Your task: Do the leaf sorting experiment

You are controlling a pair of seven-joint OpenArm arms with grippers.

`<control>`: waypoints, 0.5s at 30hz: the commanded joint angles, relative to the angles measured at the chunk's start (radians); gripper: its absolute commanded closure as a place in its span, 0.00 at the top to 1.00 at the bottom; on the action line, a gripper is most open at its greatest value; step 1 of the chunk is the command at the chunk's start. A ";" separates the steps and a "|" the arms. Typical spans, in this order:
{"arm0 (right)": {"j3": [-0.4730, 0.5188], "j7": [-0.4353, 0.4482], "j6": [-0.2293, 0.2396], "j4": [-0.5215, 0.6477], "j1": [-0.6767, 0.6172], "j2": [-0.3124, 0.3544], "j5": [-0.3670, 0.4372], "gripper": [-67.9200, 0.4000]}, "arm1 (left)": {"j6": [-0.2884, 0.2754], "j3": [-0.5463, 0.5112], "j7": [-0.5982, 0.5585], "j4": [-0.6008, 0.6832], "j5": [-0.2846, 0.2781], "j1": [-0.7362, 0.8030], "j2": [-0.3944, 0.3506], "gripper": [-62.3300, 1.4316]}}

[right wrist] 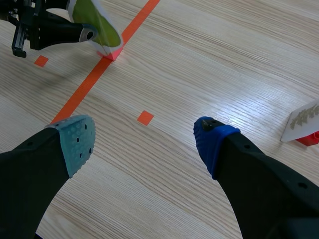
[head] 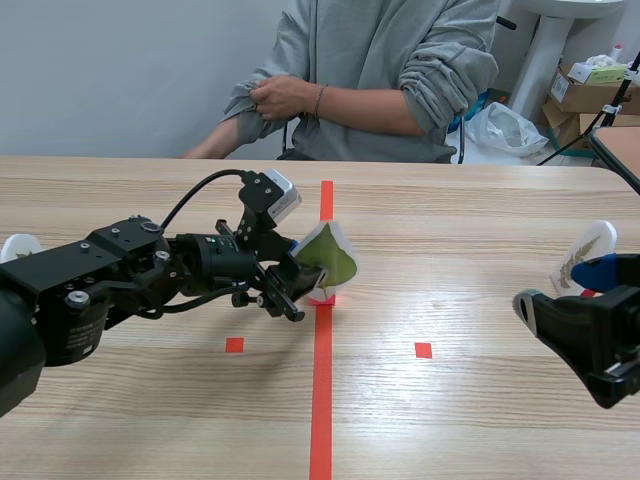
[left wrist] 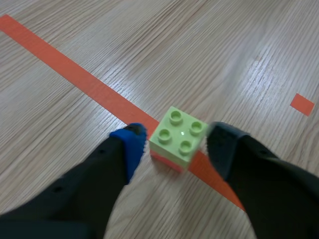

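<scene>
- The left claw point(left wrist: 177, 137) is seen spread, one finger on each side of a lime-green studded brick point(left wrist: 178, 135); a thin shadowed gap is seen between the blue pad point(left wrist: 132, 147) and the brick.
- The brick is stacked on a red base, which is set on the orange-red tape line point(head: 321, 400).
- In the scene view a green leaf card point(head: 328, 260) with a white border stands tilted at the frame's centre, right at the left claw's tip, over the same tape line.
- The right claw point(right wrist: 149, 139) is held spread with nothing between its fingers, at the lower right of the scene view.
- A second, pale leaf card point(right wrist: 303, 119) on a red brick point(right wrist: 309, 138) stands near the table's right edge, just beyond the right claw.
- Bare wood of the table point(head: 450, 220) is seen between the two cards and toward the far edge.
- A person point(head: 380, 70) is seated behind the far edge.
</scene>
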 commanded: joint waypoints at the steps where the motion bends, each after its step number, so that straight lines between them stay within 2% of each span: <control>1: 0.003 0.008 0.000 0.009 0.011 0.011 0.008 0.61 | 0.001 0.001 -0.013 0.018 -0.010 -0.019 0.005 0.28; 5: 0.003 0.008 0.000 0.009 0.011 0.011 0.008 0.61 | 0.001 0.001 -0.013 0.018 -0.016 -0.019 0.005 0.10; 15: 0.003 0.008 0.000 0.009 0.011 0.011 0.008 0.61 | -0.018 0.000 -0.012 0.023 -0.021 -0.010 0.005 0.09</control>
